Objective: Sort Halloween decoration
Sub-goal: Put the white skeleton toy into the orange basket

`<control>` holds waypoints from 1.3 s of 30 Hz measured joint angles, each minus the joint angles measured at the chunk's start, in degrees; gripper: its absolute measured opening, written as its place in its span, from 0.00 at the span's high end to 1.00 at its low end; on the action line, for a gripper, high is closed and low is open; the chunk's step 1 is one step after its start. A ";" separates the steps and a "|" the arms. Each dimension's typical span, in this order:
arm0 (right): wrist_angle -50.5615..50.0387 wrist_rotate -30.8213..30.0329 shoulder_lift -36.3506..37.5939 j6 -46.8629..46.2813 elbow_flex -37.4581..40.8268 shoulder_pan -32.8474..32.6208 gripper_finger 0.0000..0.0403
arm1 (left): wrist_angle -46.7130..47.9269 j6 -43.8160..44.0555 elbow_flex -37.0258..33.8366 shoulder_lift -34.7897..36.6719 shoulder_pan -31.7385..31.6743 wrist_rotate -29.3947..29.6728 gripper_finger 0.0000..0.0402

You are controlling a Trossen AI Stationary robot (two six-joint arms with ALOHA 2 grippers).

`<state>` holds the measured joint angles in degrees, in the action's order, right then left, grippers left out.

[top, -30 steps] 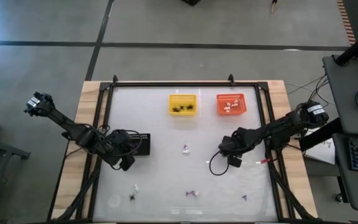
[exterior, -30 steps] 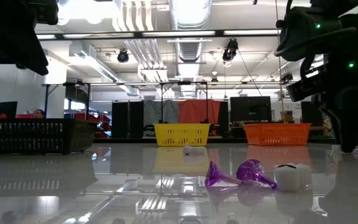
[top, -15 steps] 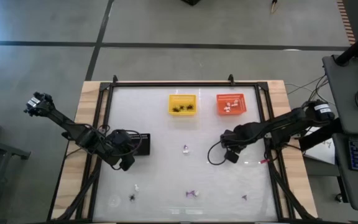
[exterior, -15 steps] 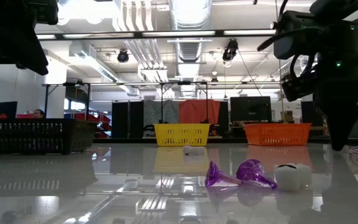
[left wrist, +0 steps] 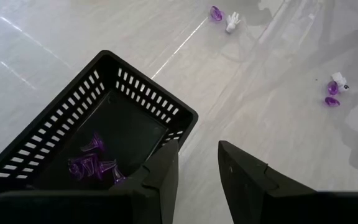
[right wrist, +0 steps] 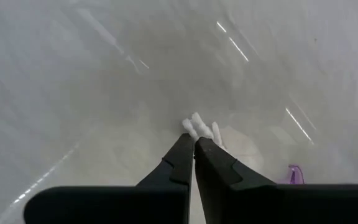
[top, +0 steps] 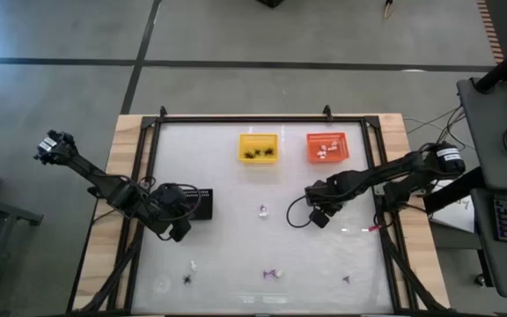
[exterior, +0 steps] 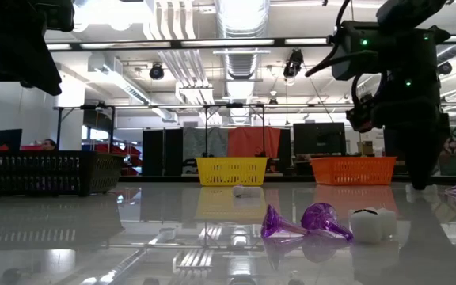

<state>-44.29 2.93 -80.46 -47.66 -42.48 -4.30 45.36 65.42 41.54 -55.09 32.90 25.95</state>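
**Right pincer clenched at a white trinket; left waits by the black basket**

The loose Halloween decoration is scattered across the surface (top: 227, 238). A white hand-shaped trinket (top: 262, 210) lies near the middle, with a small purple piece (left wrist: 216, 12) just beside it. At the surface's near edge lie a purple pair (top: 273, 274), a lone purple trinket (top: 346, 280), a small white piece (top: 193, 264) and a black piece (top: 187, 279).

The rest is already grouped by colour, which explains the layout. Black pieces sit in the yellow basket (top: 259, 137), white ones in the orange basket (top: 327, 136), and purple ones in the black basket (left wrist: 135, 81). All three stand open-topped, so pieces can be dropped in from above.

The right pincer (top: 317, 216) is low over the surface and points toward another white hand-shaped trinket. Its fingers are clenched tight together with the trinket showing at their tips. In its own wrist view the trinket shows just past the fingertips (right wrist: 194, 149), but from above the arm hides it; this looks like a grasp. Its likely home is the orange basket.

The left pincer (left wrist: 197, 168) hangs by the black basket's corner, fingers parted and holding nothing. That suits releasing into this basket and keeps it out of the other arm's way.
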 joint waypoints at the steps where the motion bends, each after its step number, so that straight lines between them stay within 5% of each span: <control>1: -0.14 -0.01 0.04 -0.40 -0.02 0.25 0.98 | 0.00 0.01 0.00 0.00 -0.01 0.00 0.76; 10: -0.64 0.01 1.91 -2.41 -0.04 0.62 0.98 | 0.02 0.03 0.00 0.00 0.01 0.01 0.76; 26: -2.78 -4.31 16.13 -6.94 -0.13 0.60 0.98 | 0.02 -0.39 0.00 0.00 0.01 0.01 0.76; 31: -2.64 -8.52 15.02 -6.39 -0.13 0.64 0.98 | 0.01 -0.39 0.00 0.00 0.00 0.01 0.76; 39: -0.94 -5.32 7.35 -2.53 -0.13 1.17 0.87 | -0.44 -0.39 0.00 0.00 0.00 0.01 0.76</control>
<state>-45.23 -2.39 -73.11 -50.19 -42.61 -3.14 44.92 65.04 41.54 -55.09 32.90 25.96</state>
